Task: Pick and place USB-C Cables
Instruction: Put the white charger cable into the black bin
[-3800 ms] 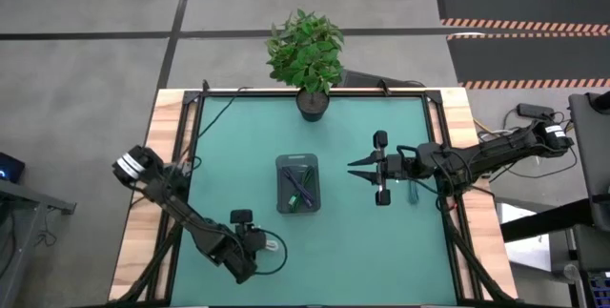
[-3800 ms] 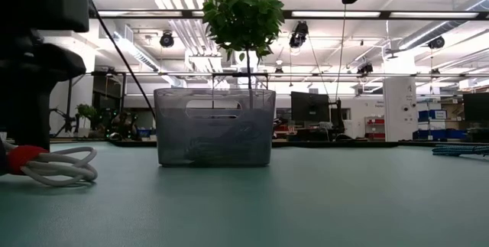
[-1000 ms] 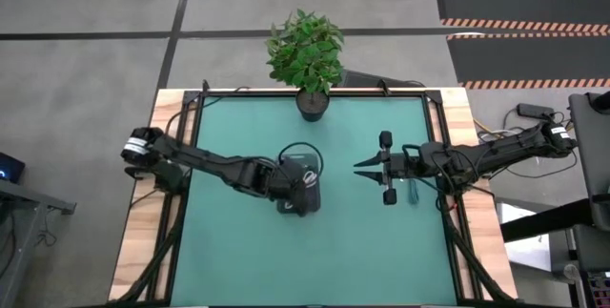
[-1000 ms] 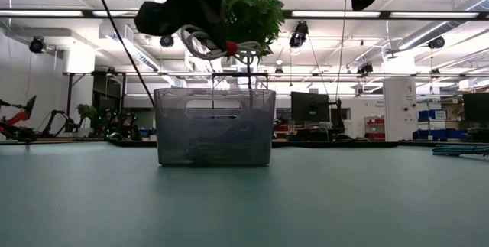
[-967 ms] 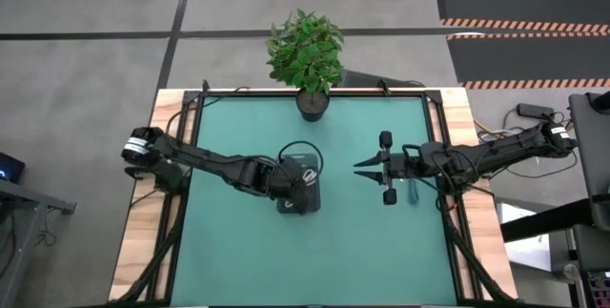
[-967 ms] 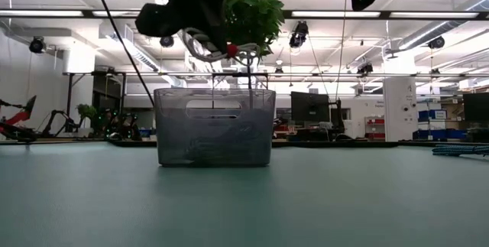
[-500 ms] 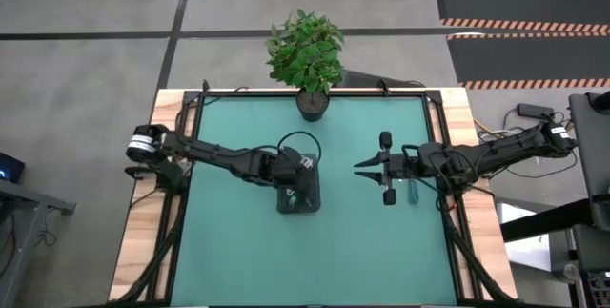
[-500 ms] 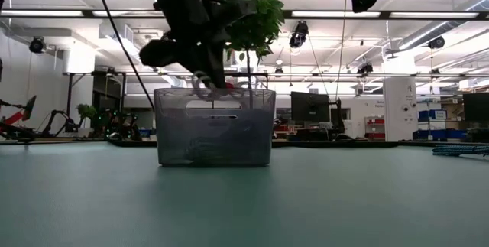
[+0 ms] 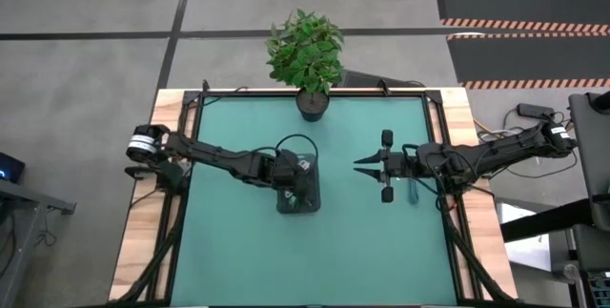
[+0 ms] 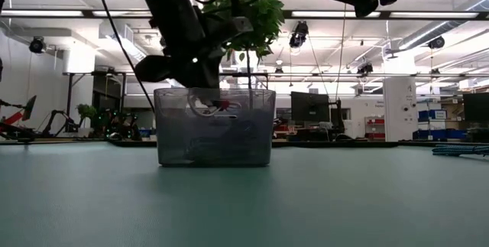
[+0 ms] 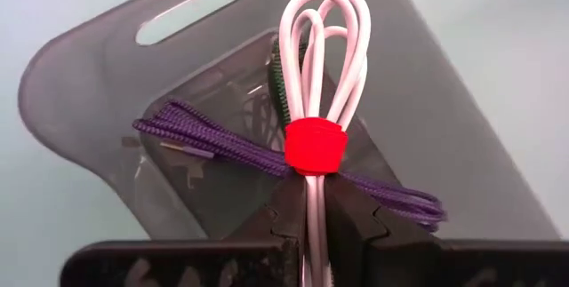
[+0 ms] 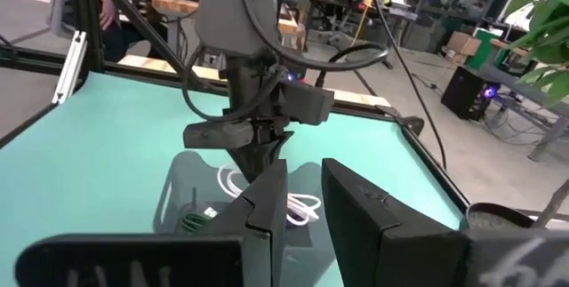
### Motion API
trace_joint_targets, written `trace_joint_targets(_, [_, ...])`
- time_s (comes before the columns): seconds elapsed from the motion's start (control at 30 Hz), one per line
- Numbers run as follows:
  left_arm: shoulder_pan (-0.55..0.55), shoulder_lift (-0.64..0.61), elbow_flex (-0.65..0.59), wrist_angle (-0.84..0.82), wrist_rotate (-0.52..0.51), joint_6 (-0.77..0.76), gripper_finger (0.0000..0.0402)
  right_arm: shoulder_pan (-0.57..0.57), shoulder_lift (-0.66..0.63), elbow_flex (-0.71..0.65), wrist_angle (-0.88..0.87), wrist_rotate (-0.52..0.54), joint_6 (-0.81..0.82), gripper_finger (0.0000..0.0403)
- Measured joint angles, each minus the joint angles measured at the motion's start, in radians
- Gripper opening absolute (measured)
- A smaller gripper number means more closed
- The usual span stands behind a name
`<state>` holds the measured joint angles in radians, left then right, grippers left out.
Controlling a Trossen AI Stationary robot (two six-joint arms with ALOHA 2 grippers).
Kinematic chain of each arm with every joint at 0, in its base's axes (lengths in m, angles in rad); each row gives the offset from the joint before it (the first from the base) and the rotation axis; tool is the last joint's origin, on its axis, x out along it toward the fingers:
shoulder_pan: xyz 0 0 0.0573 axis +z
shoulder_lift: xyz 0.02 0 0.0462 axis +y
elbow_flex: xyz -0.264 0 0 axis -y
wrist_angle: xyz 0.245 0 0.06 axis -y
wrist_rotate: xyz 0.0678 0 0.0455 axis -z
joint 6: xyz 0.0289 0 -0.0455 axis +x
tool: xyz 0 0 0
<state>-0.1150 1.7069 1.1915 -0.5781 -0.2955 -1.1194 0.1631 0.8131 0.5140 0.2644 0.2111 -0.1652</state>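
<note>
A grey see-through tray (image 9: pixel 297 209) stands mid-table. My left gripper (image 9: pixel 297 180) reaches down into it and is shut on the white USB-C cable (image 11: pixel 322 56), a bundle tied with a red band (image 11: pixel 316 145). On the tray's floor lie a dark blue cable (image 11: pixel 222 140) and a green one (image 11: pixel 277 74). In the low view the white cable (image 10: pixel 218 106) shows through the tray's wall (image 10: pixel 252 136). My right gripper (image 9: pixel 366 166) hovers right of the tray, slightly open, with nothing between its fingers. A teal cable (image 9: pixel 412 192) lies on the table under the right arm. My left gripper pinches the white cable's strands (image 11: pixel 313 191) between its two fingers, right beside the red band. The fingers come from above and point down into the tray, with the bundle running along them. The cable's loops hang past the fingertips inside the tray, above the dark blue cable.
A potted plant (image 9: pixel 307 55) stands at the table's far edge, behind the tray. Bare green mat (image 9: pixel 248 251) lies toward the near edge and on both sides of the tray. A black frame (image 9: pixel 191 108) borders the mat.
My left gripper, still shut on the white cable, has tipped to point downward and gone down from above the tray's rim into the tray. The cable's loops and red band have sunk from above the rim to inside the walls.
</note>
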Motion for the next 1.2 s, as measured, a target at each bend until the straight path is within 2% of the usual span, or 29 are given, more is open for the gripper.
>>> trace_joint_targets(0.5, [0.000,0.000,-0.021,0.003,0.007,-0.001,0.0009,0.000,0.000,0.000,0.001,0.001,0.000,0.0063])
trace_joint_targets(0.77, [0.001,0.000,-0.021,0.003,0.007,0.000,0.0032,0.000,0.000,0.000,0.001,0.001,0.001,0.0063])
trace_joint_targets(1.2, [0.002,0.000,-0.021,0.003,0.007,0.000,0.0035,0.000,0.000,0.000,0.001,0.001,0.011,0.0063])
